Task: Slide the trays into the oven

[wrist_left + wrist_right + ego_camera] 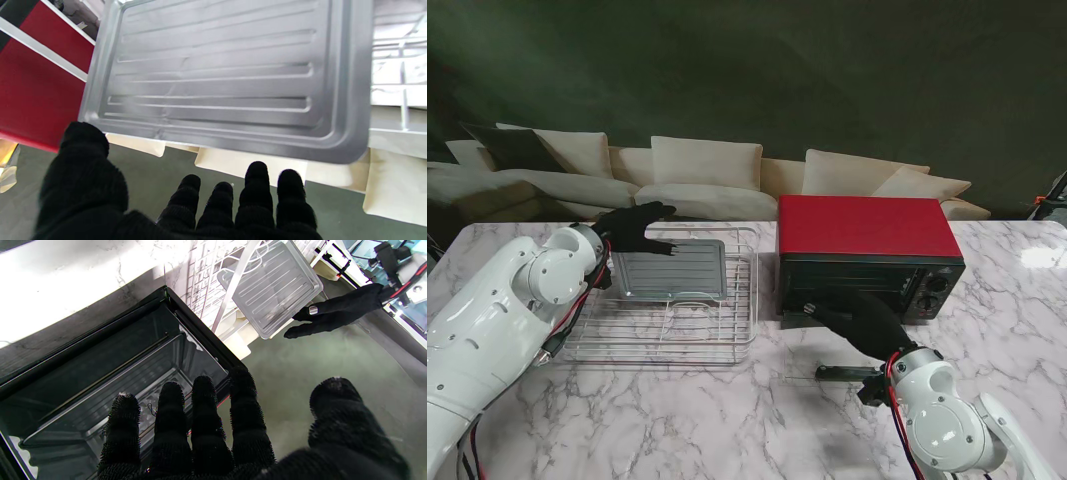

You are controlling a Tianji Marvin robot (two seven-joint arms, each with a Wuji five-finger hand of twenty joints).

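White marble table [677, 410], wire rack [667, 335] left, red oven [867, 228] right

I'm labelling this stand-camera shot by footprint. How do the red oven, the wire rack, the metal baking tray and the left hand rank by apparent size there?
1. Wire rack and red oven: similar extent, too close to rank.
2. Metal baking tray.
3. Left hand.

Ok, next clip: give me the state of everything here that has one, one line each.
Oven: door open, folded down, cavity shows no tray.
Metal tray: out of the oven, propped tilted in the wire rack.
Left hand: open, at the tray's far edge.
Right hand: open, at the oven mouth.
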